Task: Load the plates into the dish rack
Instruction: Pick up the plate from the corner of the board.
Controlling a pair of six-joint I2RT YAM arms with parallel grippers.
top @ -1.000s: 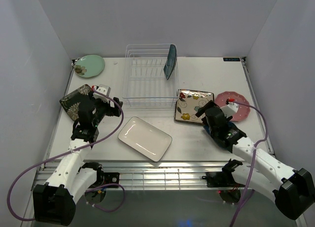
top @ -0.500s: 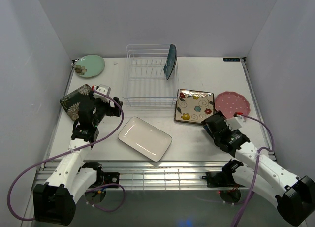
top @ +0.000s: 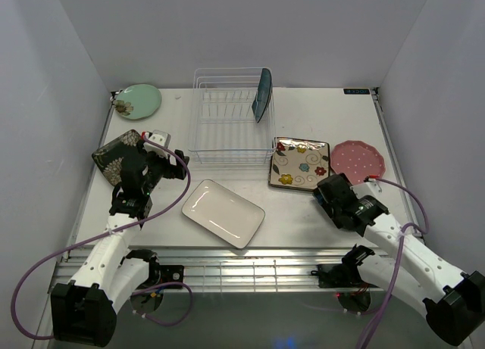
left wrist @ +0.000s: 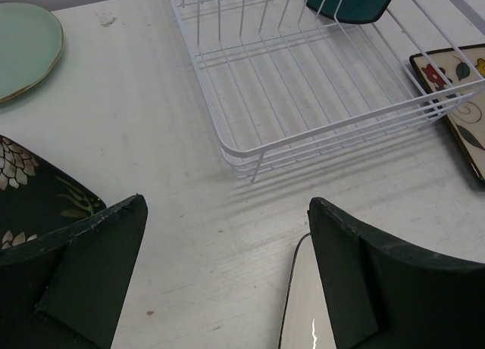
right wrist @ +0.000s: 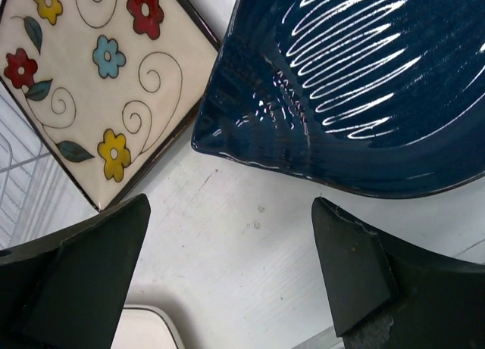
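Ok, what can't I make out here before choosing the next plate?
- dark blue plate: mostly under the right arm in the top view; cut off by the top and right edges in the right wrist view.
- dark floral plate: near part covered by the left arm from above; cropped by the left edge in the left wrist view.
- teal plate: its slot in the dish rack is too small to tell from above; left wrist view crops its top.

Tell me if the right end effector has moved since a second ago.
Yes. The right end effector pulled back toward the near edge, away from the pink plate.
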